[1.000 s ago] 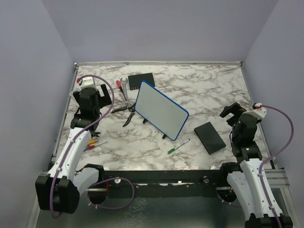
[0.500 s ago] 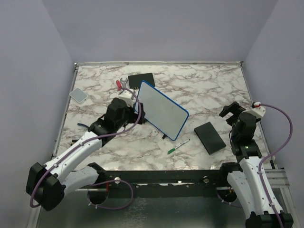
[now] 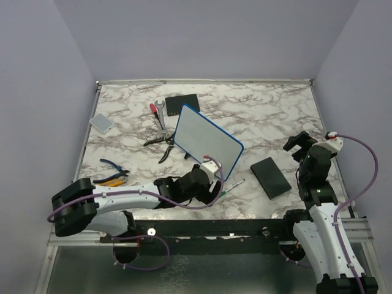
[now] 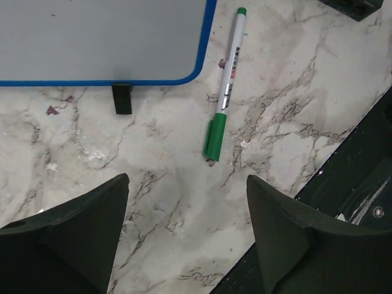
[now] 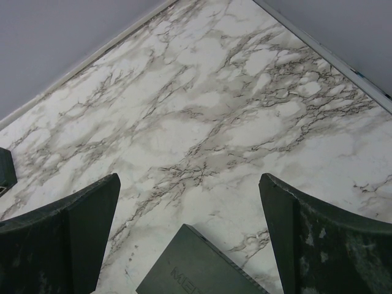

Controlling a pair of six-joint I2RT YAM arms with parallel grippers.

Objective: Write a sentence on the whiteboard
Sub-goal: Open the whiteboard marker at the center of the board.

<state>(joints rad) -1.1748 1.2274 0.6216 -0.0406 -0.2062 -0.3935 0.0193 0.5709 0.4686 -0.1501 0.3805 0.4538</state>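
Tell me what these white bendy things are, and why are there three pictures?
They are two robot arms bolted to a marble table. Each ends in a two-finger pincer called a gripper. One picture looks down from above; the other two come from little cameras on the wrists, so the dark wedges at the bottom are the robot's own fingers. On the table stands a whiteboard with a blue rim, blank on the side we see. Near it lie a green-capped marker, a flat black pad, a black box and some hand tools. The left gripper hovers open just short of the marker; the right gripper is open too. Neither holds anything.
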